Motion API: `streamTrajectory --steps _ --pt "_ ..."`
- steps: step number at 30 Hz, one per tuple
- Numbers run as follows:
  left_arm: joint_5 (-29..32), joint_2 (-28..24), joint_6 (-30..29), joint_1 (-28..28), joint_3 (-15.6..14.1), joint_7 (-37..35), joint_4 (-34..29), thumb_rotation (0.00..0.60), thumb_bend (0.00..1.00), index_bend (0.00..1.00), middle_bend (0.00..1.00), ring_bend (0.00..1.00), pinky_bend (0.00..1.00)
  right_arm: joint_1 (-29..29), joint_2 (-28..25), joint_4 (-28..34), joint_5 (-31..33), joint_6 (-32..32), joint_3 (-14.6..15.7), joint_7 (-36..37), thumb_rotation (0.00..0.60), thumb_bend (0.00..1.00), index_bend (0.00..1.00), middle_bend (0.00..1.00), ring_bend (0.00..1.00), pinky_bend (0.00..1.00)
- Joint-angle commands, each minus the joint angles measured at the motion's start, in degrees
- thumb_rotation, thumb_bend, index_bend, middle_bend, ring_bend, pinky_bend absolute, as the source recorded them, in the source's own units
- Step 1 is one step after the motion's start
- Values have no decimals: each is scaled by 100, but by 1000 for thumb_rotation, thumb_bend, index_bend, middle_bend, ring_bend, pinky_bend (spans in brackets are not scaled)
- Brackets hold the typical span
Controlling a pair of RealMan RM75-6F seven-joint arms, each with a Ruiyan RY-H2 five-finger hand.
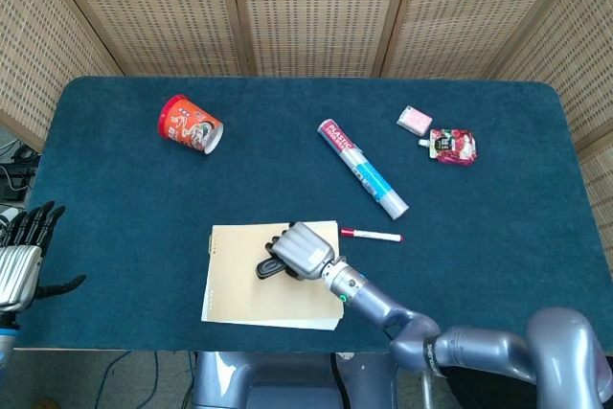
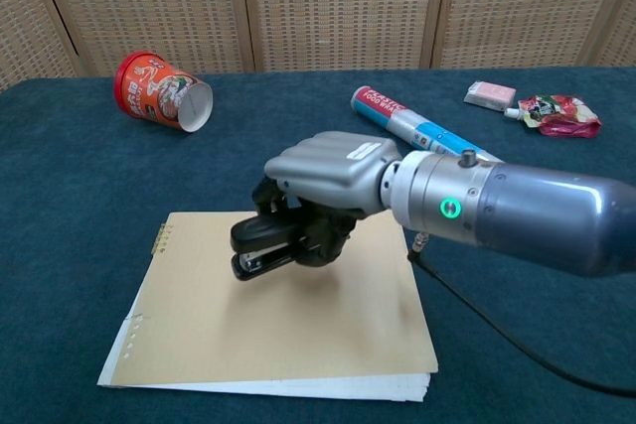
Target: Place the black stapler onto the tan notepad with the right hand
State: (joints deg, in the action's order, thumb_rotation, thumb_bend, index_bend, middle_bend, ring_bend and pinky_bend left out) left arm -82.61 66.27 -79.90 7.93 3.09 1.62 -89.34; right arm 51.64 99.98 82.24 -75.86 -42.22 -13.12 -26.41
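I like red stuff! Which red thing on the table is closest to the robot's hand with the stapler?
The red-capped marker, lying just right of the tan notepad. The red cup and red pouch sit far back from the right hand.

Roll (image 1: 363, 168): from my head view I read "PLASTIC" in white on the red end; the chest view (image 2: 376, 102) shows "PLASTIC FOOD WRAP" there.
Cup (image 2: 162, 91): I see red printed artwork with white marks, too small to read.
Pouch (image 2: 556, 112): print is visible, but I cannot make it out.
Pink pack (image 1: 415, 120): no lettering I can read.
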Motion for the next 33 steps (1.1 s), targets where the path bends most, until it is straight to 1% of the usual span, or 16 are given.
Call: streamTrajectory --steps 1,4,6,8,9,10,11,12,13,14,17,22,24,27,30,33 --pt "20 -14 -1 -2 12 -44 6 600 0 0 0 0 0 104 218 -113 -81 28 160 -82 600 604 652 665 604 520" --pt "17 -45 -12 -8 14 -114 3 600 0 0 0 0 0 134 364 -221 -120 14 277 -103 600 602 650 661 601 519" --pt "7 -57 -17 -11 9 -139 3 600 0 0 0 0 0 142 429 -270 -131 -8 319 -98 600 568 614 618 567 514" --pt "-5 -66 -17 -14 -1 -156 6 600 0 0 0 0 0 146 478 -320 -142 -24 368 -106 600 424 474 483 456 459" --pt "-6 -67 -17 -14 -3 -160 7 600 0 0 0 0 0 148 484 -335 -144 -23 384 -121 600 266 307 327 330 350" --pt "-7 -71 -19 -13 -1 -170 12 600 0 0 0 0 0 157 483 -363 -130 1 427 -167 600 120 146 167 193 202" --pt "-3 -73 -18 -12 2 -177 16 600 0 0 0 0 0 153 469 -359 -68 32 440 -192 600 30 37 52 86 76" --pt "8 -73 -17 -13 6 -188 19 600 0 0 0 0 0 145 445 -332 30 68 439 -224 600 6 8 14 44 26" --pt "20 -75 -15 -12 13 -199 22 600 0 0 0 0 0 135 418 -281 132 82 420 -250 600 0 0 0 15 0" --pt "32 -79 -12 -11 19 -216 24 600 0 0 0 0 0 117 369 -179 203 30 379 -267 600 0 0 0 10 0" --pt "25 -92 -15 -7 24 -244 22 600 0 0 0 0 0 61 198 22 129 -201 345 -319 600 0 0 0 9 0" --pt "-6 -119 -36 -14 13 -308 15 600 0 0 0 0 0 -134 -450 583 -61 -628 371 -474 600 0 0 0 9 0" --pt "-53 -141 -80 -28 3 -349 1 600 0 0 0 0 0 -301 -933 838 -339 -944 477 -573 600 0 0 0 5 0" --pt "-126 -161 -158 -58 -18 -409 -5 600 0 0 0 0 0 -597 -1573 965 -821 -1472 684 -563 600 0 0 0 0 0" --pt "-203 -178 -248 -88 -35 -453 -16 600 0 0 0 0 0 -994 -2107 929 -1196 -2123 874 -330 600 0 0 0 0 0" --pt "-312 -185 -375 -134 -66 -468 -40 600 0 0 0 0 0 -1560 -2572 835 -1462 -2989 1059 52 600 0 0 0 0 0"
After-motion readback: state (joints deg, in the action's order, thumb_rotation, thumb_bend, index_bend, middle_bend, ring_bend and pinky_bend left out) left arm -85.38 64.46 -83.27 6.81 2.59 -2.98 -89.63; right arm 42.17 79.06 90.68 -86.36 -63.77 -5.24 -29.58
